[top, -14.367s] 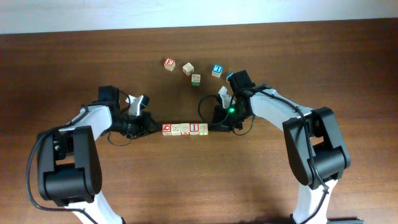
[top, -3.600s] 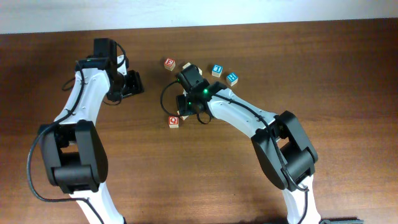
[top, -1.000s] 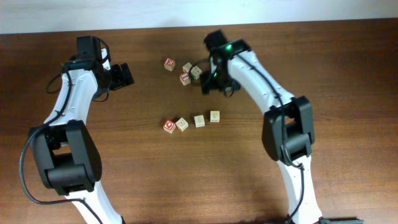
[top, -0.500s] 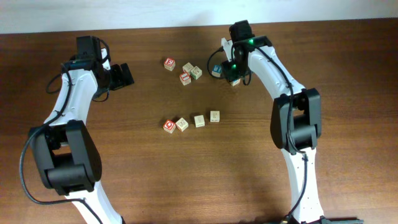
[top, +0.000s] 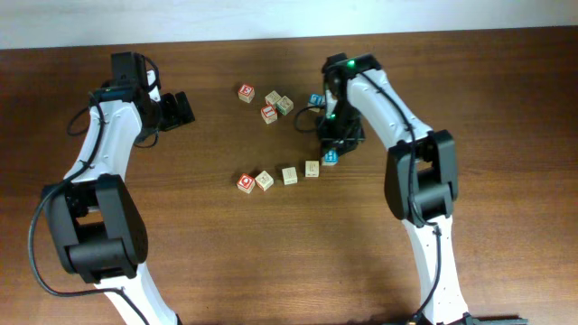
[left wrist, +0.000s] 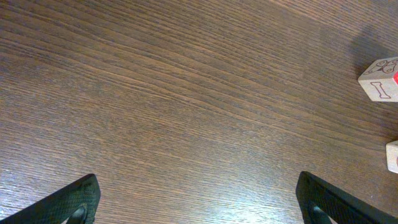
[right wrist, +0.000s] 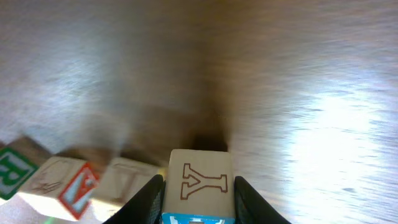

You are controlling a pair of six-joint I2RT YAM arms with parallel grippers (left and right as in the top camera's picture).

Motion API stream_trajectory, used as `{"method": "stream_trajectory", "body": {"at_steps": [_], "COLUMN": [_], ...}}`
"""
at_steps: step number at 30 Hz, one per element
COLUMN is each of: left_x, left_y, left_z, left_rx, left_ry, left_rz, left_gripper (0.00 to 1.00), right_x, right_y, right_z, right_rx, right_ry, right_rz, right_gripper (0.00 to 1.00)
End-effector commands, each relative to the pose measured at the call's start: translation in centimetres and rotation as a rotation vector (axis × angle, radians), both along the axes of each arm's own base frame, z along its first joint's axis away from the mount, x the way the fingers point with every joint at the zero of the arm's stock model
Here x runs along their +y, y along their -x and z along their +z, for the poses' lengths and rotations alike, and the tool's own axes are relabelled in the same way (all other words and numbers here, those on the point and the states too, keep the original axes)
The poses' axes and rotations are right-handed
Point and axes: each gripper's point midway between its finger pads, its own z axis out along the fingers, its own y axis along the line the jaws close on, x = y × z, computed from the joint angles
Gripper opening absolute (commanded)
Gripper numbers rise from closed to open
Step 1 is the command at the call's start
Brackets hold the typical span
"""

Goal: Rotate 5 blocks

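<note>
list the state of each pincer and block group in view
left pincer: open, empty
right pincer: shut on blue-faced Y block
blue-faced Y block: gripped, at the row's right end
four-block row: lying free, ungripped
back cluster of blocks: lying loose, ungripped

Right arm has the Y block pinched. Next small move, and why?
Likely ease it down and release. The right gripper pinches the blue-faced Y block just beside the end beige block of the four-block row, so it seems to sit at the fifth spot; whether it's down yet isn't clear.
</note>
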Motion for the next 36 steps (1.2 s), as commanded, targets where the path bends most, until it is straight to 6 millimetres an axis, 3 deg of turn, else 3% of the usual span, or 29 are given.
{"method": "stream_trajectory", "body": {"at_steps": [1, 6, 11, 13, 21, 24, 26, 27, 29, 30, 33, 36], "left_x": [0.2, 0.2, 0.1, 0.1, -0.1, -1.1, -1.1, -1.2, -1.3, -1.4, -1.1, -0.7], "left_y": [-0.2, -0.2, -0.3, -0.3, 0.4, -0.3, -0.2, 0.4, 1.6, 2.4, 5.8, 9.0], "left_z": [-0.1, -0.1, -0.1, -0.1, -0.3, 2.1, 4.9, 8.1, 10.9, 12.4, 15.7, 17.1], "left_rx": [-0.002, -0.002, -0.002, -0.002, 0.026, -0.005, 0.005, 0.024, 0.051, 0.067, 0.124, 0.186], "left_ry": [-0.006, -0.006, -0.006, -0.006, 0.005, 0.026, 0.03, 0.048, 0.065, 0.072, 0.044, -0.042], "left_rz": [0.005, 0.005, 0.005, 0.005, 0.001, -0.108, -0.106, -0.066, -0.032, -0.017, 0.007, 0.036], "left_gripper": [0.99, 0.99, 0.99, 0.99, 0.99, 0.84, 0.74, 0.73, 0.64, 0.57, 0.44, 0.42], "right_x": [2.0, 1.7, 2.4, 3.1, 4.8, 4.5, 4.0, 4.4, 5.2, 5.4, 4.4, 1.9], "right_y": [1.4, 3.3, 5.3, 5.7, 6.2, 5.0, 3.5, 2.3, 0.9, 0.5, 2.2, 4.4], "right_z": [-0.4, 0.0, 0.4, 0.5, 1.7, 4.3, 6.7, 9.8, 13.6, 16.5, 24.4, 30.1], "right_rx": [0.039, 0.111, 0.17, 0.175, 0.19, 0.122, 0.047, -0.037, -0.163, -0.244, -0.423, -0.579], "right_ry": [-0.001, 0.024, 0.048, 0.043, -0.025, -0.035, -0.023, -0.054, -0.111, -0.142, -0.194, -0.158], "right_rz": [0.01, 0.019, 0.052, 0.064, 0.055, 0.064, 0.065, 0.087, 0.089, 0.09, 0.091, 0.061], "right_gripper": [0.36, 0.36, 0.49, 0.54, 0.55, 0.6, 0.63, 0.64, 0.64, 0.65, 0.68, 0.84]}}
